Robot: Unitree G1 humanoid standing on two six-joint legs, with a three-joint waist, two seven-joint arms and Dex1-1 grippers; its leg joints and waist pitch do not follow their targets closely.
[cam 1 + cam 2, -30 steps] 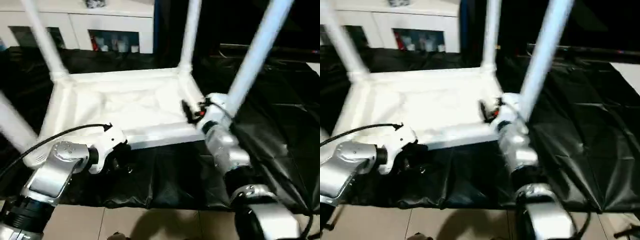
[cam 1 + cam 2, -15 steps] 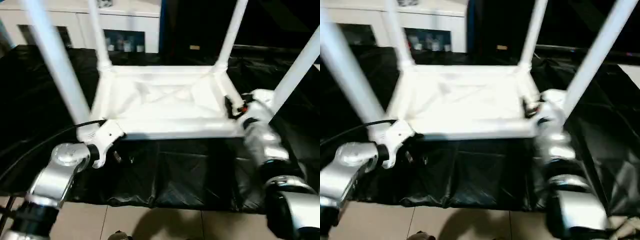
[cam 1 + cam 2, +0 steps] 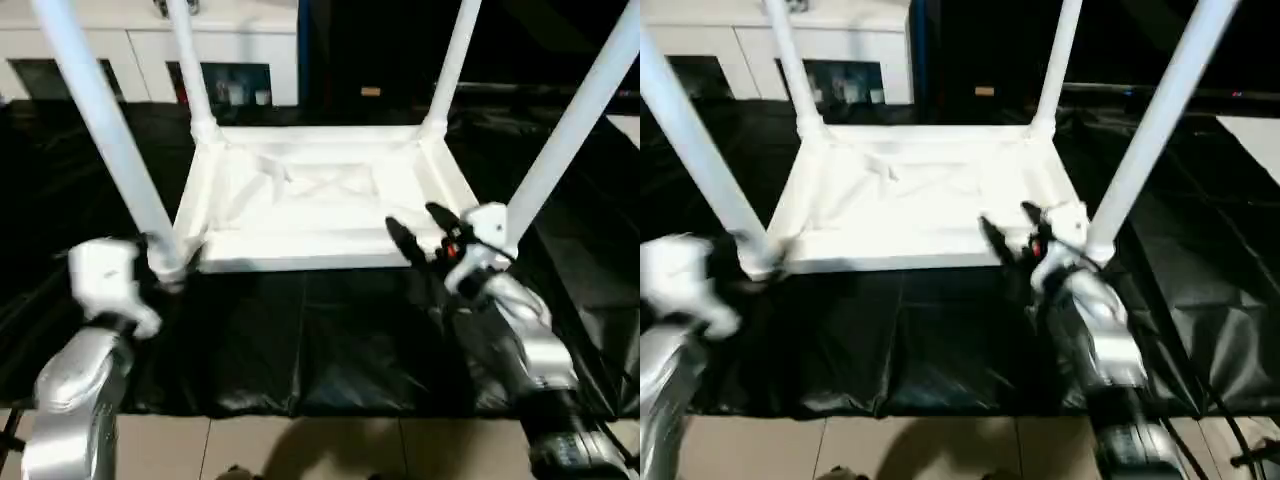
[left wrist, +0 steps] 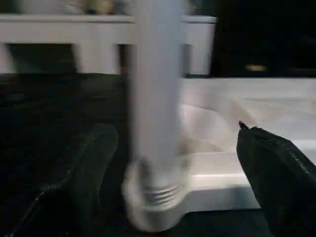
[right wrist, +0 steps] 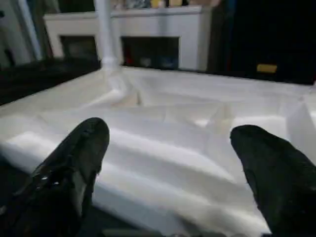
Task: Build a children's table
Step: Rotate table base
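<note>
Four upright legs (image 3: 105, 135) fence the tabletop (image 3: 320, 205); open room lies between them above its ribbed underside.

the left end effector (image 4: 170, 177) has its two black fingers (image 4: 76, 182) spread wide apart, one on each side of a white tube leg (image 4: 157, 103) that stands upright between them without touching either. the leg's threaded end (image 4: 159, 193) sits in a round corner socket (image 4: 153, 210) of the white tabletop (image 4: 247, 123), which lies with its ribbed underside up on a worktop covered in black sheeting (image 4: 54, 103). the tabletop's near rim runs from the socket toward the other finger. behind it all stands a white cabinet (image 4: 74, 37) with dark door panes.
</note>
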